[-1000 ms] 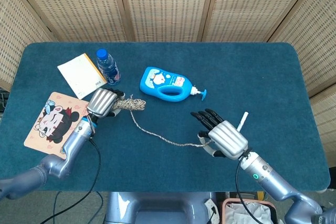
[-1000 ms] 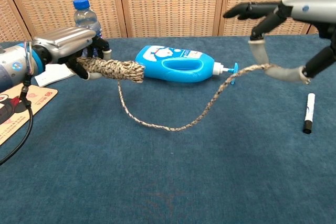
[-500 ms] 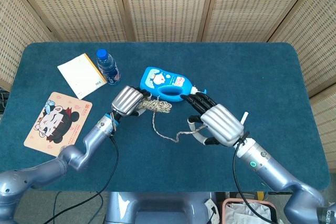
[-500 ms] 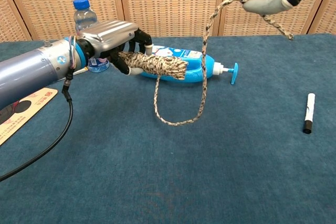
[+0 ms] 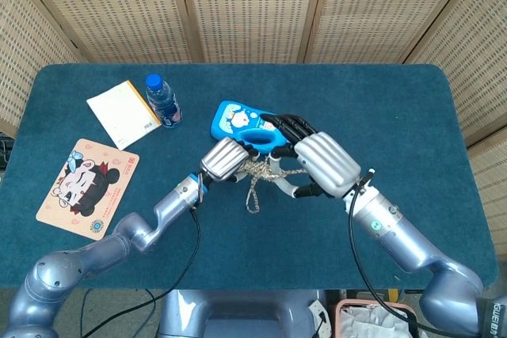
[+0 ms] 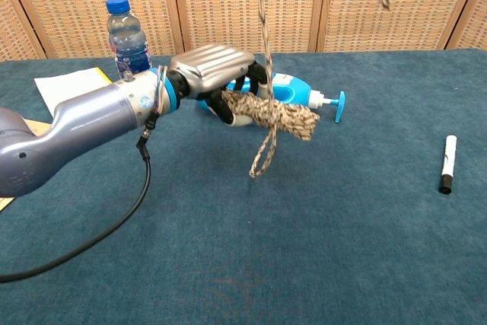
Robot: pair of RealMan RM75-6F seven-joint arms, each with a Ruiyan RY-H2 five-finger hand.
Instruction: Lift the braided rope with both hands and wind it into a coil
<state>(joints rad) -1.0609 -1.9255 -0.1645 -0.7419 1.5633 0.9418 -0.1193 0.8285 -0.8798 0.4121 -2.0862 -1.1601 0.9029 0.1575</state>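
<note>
The tan-and-brown braided rope [image 6: 275, 114] is held aloft just in front of the blue plastic pump bottle [image 5: 238, 122], its wound bundle lying roughly level and pointing toward the bottle's pump end. That bundle is gripped at one end by the left hand [image 6: 217, 74], fingers wrapped around it. A short loop is seen dangling below the bundle, while a free strand is carried steeply upward from it, out of the chest view. In the head view the right hand [image 5: 317, 164] is placed just beside the bundle; the strand appears to be caught in its curled fingers, though the grip itself is hidden. The next wrap is judged to depend on this strand being carried around the bundle's long axis.
</note>
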